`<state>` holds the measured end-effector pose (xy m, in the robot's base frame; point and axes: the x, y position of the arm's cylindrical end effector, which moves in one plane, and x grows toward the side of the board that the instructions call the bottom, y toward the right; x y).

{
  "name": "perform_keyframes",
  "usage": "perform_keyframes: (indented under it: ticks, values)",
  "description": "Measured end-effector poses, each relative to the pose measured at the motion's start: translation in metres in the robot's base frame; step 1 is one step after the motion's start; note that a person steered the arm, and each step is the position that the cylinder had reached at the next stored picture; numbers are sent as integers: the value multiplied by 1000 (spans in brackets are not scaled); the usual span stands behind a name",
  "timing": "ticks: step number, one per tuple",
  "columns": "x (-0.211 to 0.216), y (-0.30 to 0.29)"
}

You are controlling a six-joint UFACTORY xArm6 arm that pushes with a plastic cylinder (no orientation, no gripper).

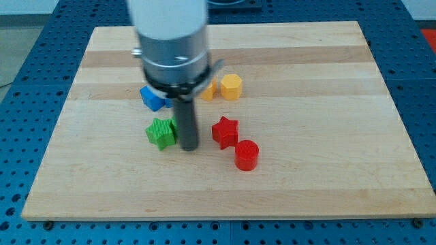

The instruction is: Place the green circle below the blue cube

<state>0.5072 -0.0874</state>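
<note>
The blue cube (151, 98) lies left of centre, partly under the arm's body. A green star (160, 133) lies below it. A sliver of green (174, 125) shows between the star and the rod; it may be the green circle, mostly hidden behind the rod. My tip (189, 148) rests on the board just right of the green star, below and to the right of the blue cube, and left of the red star (224, 131).
A red cylinder (246, 155) lies below and right of the red star. A yellow hexagon (231, 87) and a partly hidden yellow block (209, 90) lie right of the arm. The wooden board (327, 163) rests on a blue table.
</note>
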Motion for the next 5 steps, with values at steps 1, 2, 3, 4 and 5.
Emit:
perform_keyframes:
  ticks: [1,2,3,4,5]
  values:
    - [-7,-59]
    - [-16,-93]
    - [7,-71]
    - [36,-19]
    - [30,25]
